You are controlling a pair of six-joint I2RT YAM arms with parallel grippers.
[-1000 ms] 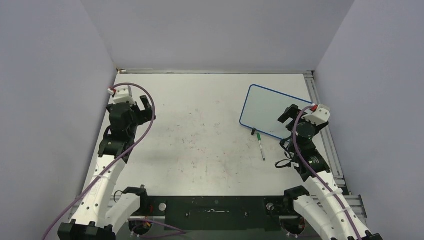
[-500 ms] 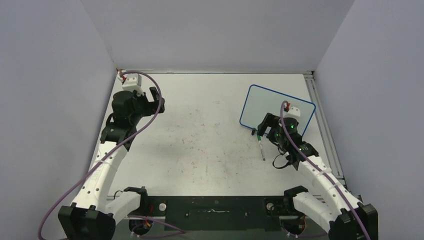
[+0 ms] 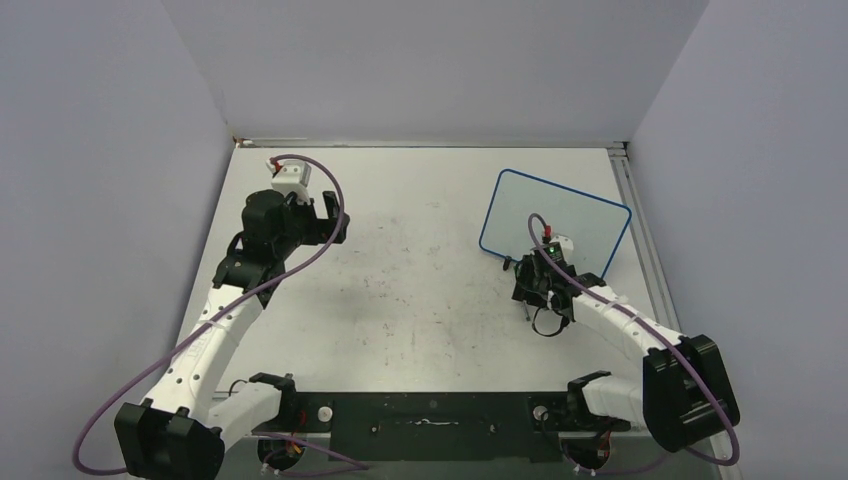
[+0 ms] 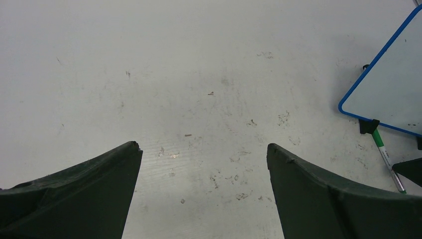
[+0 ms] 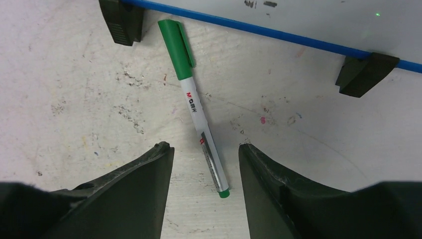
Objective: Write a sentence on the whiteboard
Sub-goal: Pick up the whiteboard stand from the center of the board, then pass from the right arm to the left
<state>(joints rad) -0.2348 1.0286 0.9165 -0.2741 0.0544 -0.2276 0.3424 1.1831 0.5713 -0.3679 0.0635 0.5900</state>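
Observation:
The whiteboard point(image 3: 555, 215), white with a thin blue rim and black feet, lies at the right back of the table; its near edge shows in the right wrist view point(image 5: 278, 32) and its corner in the left wrist view point(image 4: 393, 89). No green sentence shows on it. A green-capped white marker point(image 5: 196, 109) lies on the table just below the board's edge, also in the top view point(image 3: 523, 303). My right gripper point(image 5: 205, 154) is open and low over the marker, its fingers on either side of the marker's rear end. My left gripper point(image 4: 201, 149) is open and empty over the bare table.
The table top point(image 3: 400, 280) is scuffed with old marker stains. Grey walls close in at the left, back and right. A metal rail point(image 3: 640, 230) runs along the right edge. The black base bar lies at the near edge.
My right arm swung left and down from over the whiteboard's right edge to the marker. My left arm moved right and toward the table's middle.

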